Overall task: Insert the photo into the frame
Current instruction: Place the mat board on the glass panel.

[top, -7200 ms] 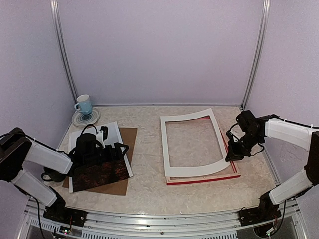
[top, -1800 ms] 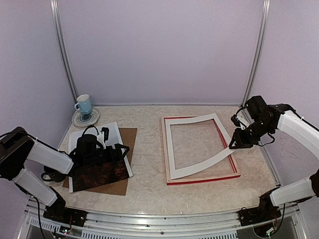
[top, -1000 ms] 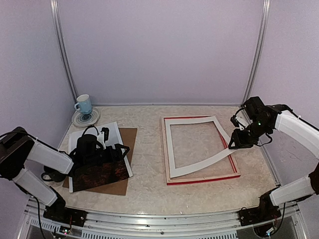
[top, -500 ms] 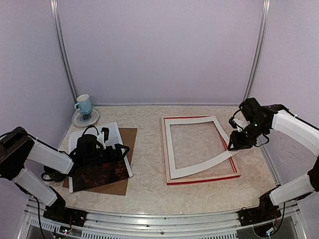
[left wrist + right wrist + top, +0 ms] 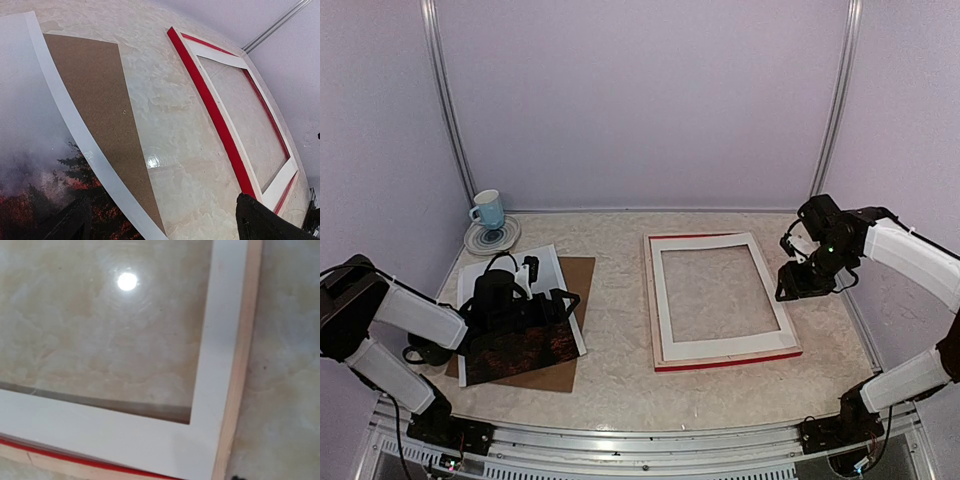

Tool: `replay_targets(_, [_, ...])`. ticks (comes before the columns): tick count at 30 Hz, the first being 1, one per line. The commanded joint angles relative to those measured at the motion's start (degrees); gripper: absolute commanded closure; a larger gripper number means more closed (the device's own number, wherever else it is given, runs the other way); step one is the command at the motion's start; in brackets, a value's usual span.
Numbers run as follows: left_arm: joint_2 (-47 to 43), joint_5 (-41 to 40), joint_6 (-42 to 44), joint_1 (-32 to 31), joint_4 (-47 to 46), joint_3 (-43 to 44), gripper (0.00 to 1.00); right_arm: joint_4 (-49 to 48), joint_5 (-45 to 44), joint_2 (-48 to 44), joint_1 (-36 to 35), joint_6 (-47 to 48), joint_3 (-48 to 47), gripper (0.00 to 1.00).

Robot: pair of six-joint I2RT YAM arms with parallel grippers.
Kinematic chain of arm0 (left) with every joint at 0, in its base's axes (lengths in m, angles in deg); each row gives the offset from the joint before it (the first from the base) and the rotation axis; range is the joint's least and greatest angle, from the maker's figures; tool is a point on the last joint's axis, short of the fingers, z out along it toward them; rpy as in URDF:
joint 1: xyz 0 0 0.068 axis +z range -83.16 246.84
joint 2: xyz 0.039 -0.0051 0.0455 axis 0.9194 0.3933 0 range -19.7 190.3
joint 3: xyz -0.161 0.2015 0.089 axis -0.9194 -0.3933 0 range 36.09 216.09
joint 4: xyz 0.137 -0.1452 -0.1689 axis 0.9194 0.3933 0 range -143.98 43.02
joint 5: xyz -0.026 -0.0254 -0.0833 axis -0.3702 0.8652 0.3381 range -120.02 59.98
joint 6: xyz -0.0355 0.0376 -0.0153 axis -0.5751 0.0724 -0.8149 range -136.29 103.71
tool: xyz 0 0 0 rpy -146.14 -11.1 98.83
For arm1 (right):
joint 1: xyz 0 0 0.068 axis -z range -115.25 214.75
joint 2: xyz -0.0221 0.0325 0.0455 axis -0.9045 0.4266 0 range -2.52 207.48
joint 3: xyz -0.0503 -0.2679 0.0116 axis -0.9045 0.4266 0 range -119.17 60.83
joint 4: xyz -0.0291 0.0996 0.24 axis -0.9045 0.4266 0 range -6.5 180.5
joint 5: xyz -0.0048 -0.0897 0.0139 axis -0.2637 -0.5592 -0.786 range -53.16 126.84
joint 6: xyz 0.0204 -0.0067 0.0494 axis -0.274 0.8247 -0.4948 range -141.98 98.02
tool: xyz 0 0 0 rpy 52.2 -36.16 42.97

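Since the photo (image 5: 520,345) is a thin, floppy print lying on the brown backing board (image 5: 580,290) at lower left, a pinch at its free edge seems safest against creasing. The left fingers (image 5: 260,220) hover over it spread wide. The right fingers (image 5: 788,288), beside the frame (image 5: 720,362) at centre right, are partly spread.

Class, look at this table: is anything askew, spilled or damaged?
Nothing is spilled or damaged. Only the photo looks askew: it lies turned at an angle to the brown backing board under it. The white mat lies flat in the frame, and the cup stands upright on its saucer.
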Motion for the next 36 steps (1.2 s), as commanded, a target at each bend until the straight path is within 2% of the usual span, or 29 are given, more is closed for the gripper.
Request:
replay_targets(1, [-0.1,0.2,0.2,0.5,-1.3,-0.4,0.01,1.4,-2.7,0.8,-0.6,-0.5,-2.1,0.38])
replay_targets(5, [-0.2,0.2,0.1,0.5,-1.2,-0.3,0.01,1.0,-3.3,1.3,-0.6,-0.8,-2.5,0.36])
replay_targets(9, [0.0,0.5,0.1,0.5,-1.3,-0.2,0.01,-3.5,-3.5,2.9,-0.6,-3.2,-2.2,0.34])
replay_targets(19, [-0.9,1.0,0.0,0.5,-0.9,-0.6,0.01,-18.9,-3.5,15.0,-0.6,-7.0,-3.9,0.23])
replay_targets(21, [-1.0,0.9,0.0,0.5,-0.8,-0.5,0.01,-20.3,-6.4,17.3,-0.6,-7.5,-4.8,0.20])
replay_targets(30, [-1.0,1.2,0.1,0.5,-0.7,-0.4,0.01,-25.4,-8.7,27.1,-0.3,-7.5,-7.3,0.19])
replay_targets(36, [-0.7,1.1,0.1,0.5,-0.8,-0.4,0.01,-30.0,-7.5,27.9,0.9,-7.5,-4.9,0.19])
